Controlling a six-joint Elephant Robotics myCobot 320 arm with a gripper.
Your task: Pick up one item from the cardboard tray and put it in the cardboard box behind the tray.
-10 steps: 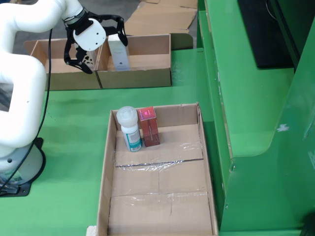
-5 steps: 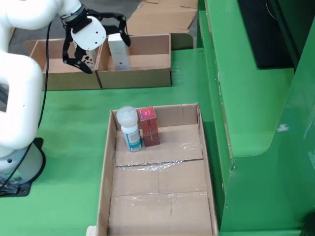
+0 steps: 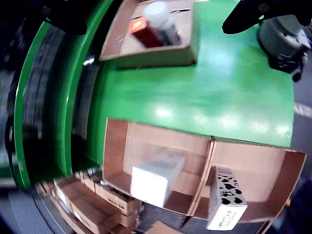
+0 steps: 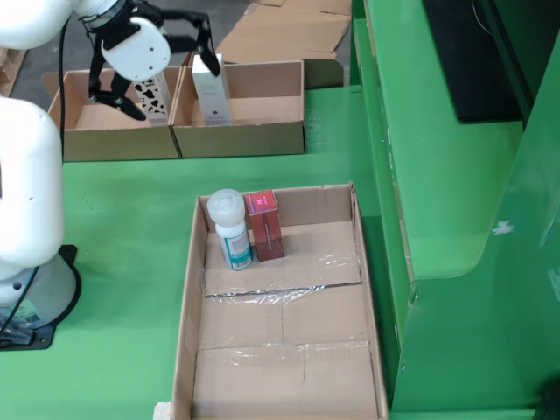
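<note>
In the fixed view the cardboard tray (image 4: 280,350) holds a white bottle (image 4: 229,229) and a red box (image 4: 264,226), both upright at its far end. Behind it stand two cardboard boxes side by side. A white carton (image 4: 211,93) stands upright in the right-hand box (image 4: 245,138), and a black-patterned carton (image 4: 157,93) stands in the left-hand one (image 4: 105,144). My gripper (image 4: 157,74) hangs open above the two boxes, holding nothing. The wrist view looks down on the white carton (image 3: 156,178) and the patterned carton (image 3: 224,197), with two dark fingers (image 3: 248,14) at the top edge.
A tall green frame (image 4: 437,175) runs along the tray's right side in the fixed view. The arm's white base (image 4: 26,289) stands left of the tray. Flattened cardboard (image 4: 289,31) lies behind the boxes. Green tabletop (image 4: 131,201) separates tray and boxes.
The open gripper has drawn away from the white carton, up and to the left in the fixed view. The carton stays standing in the right-hand box.
</note>
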